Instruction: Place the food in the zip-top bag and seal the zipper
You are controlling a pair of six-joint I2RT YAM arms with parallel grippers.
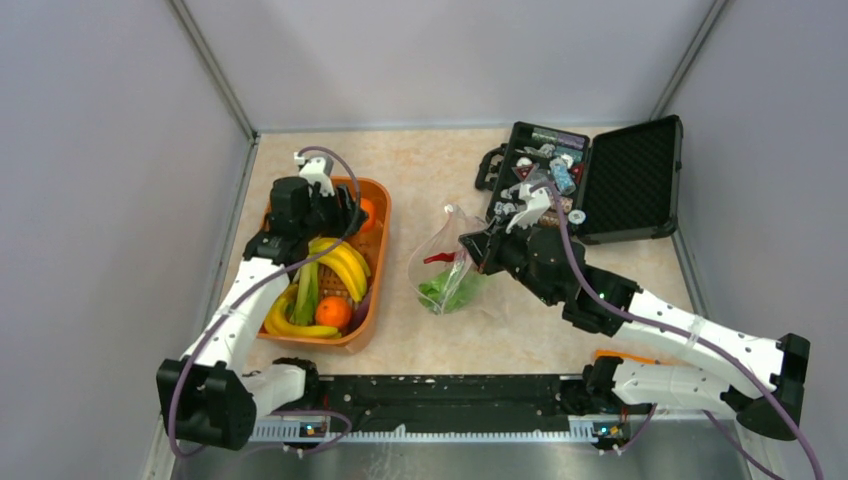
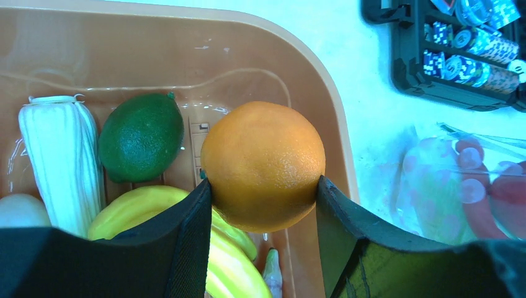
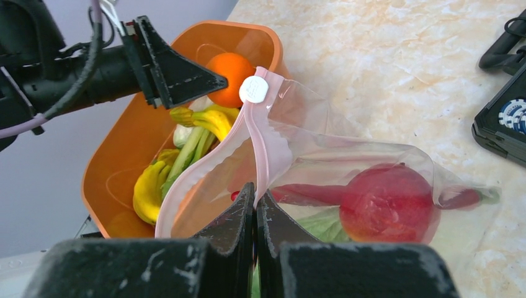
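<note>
Over tub (image 1: 381, 250), left claw (image 2: 263, 185) gripping orange (image 2: 263, 152), right claw (image 3: 255, 200) pinching zipper (image 3: 255, 133), lime (image 2: 141, 136) seen only from wrist

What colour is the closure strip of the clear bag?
Pale pink zipper, with a white slider; best seen in the right wrist view.

Plain grey walls (image 1: 100, 150) enclose a beige marbled tabletop (image 1: 420, 170) on three sides; the light is even.

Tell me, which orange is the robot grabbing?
The orange at the tub's far end, held in the left gripper. The other orange lies loose at the near end, beside the bananas.
</note>
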